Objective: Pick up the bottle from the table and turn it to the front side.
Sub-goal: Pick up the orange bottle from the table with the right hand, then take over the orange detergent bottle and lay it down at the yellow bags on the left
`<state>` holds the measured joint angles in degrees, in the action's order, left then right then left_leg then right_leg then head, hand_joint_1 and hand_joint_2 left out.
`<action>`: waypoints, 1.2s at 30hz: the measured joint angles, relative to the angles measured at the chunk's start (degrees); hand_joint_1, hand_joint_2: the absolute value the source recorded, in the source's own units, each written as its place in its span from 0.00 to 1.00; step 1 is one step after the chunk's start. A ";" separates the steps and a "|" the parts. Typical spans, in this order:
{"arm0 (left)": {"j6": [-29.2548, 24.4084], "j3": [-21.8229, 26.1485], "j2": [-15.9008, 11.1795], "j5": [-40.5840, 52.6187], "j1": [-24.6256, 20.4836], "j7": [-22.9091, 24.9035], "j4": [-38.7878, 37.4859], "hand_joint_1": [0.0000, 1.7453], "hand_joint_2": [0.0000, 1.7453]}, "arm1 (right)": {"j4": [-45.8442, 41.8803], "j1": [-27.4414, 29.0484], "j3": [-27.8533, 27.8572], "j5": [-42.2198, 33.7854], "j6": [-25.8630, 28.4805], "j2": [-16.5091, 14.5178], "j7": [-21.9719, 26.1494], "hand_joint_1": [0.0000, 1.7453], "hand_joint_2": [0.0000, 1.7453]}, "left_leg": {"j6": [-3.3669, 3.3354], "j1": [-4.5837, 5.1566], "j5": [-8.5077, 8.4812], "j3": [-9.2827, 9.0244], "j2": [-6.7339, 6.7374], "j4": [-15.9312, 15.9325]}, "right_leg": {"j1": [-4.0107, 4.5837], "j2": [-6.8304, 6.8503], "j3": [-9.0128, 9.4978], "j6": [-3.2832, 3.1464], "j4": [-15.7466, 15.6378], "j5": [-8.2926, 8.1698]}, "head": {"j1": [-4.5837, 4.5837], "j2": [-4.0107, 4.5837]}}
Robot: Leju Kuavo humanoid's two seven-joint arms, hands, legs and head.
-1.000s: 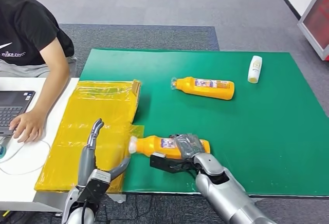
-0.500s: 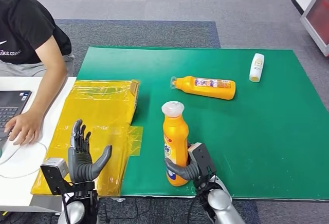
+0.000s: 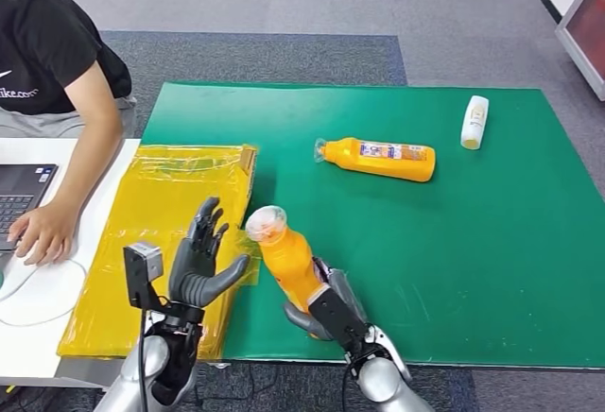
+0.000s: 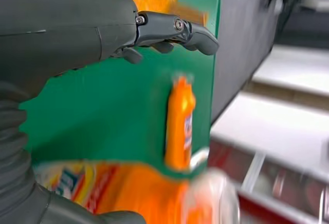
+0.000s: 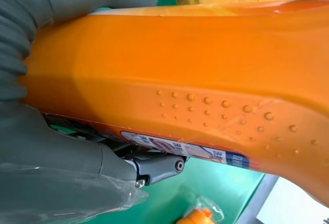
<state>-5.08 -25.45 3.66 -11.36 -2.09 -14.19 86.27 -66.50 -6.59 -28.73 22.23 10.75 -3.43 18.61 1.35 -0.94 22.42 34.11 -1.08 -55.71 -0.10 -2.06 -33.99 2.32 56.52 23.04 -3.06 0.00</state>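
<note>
Green matting covers the table and makes the orange bottles easy to tell apart from it. Nearest the robot, the right hand is wrapped around the lower body of the bottle, thumb on one side and fingers on the other. The bottle is lifted off the mat and tilted, its capped top leaning toward the robot's left. That grip low on the body leaves the top half free, which looks meant for a handover or a re-grip so the label can be brought round to face front. The right wrist view shows the dimpled orange side, with the label running along one edge next to a finger.

Just beside it the left hand is raised with palm toward the bottle and fingers spread, holding nothing, probably waiting to take or steady it. Under that hand lies a flat cardboard box covered in yellow tape.

Farther back a second orange bottle lies on its side, and a small white bottle lies near the far corner. At the left a person's hand rests by a laptop.
</note>
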 joint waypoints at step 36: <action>12.69 -9.61 -4.15 -2.28 -12.27 8.14 -10.50 1.00 1.00 | 3.33 -4.45 -1.55 -5.90 -1.25 0.01 0.83 1.00 1.00 | 0.02 0.00 -0.04 0.45 0.00 0.00 | -0.01 0.05 -0.40 0.01 0.03 -0.01 | 0.01 0.00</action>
<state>7.61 -35.06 -0.49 -13.63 -14.37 -6.05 75.77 -63.17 -11.04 -30.28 16.33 9.51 -3.42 19.43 1.37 -0.94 22.38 34.56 -1.08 -55.71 -0.11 -2.01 -34.39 2.33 56.56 23.03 -3.05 0.00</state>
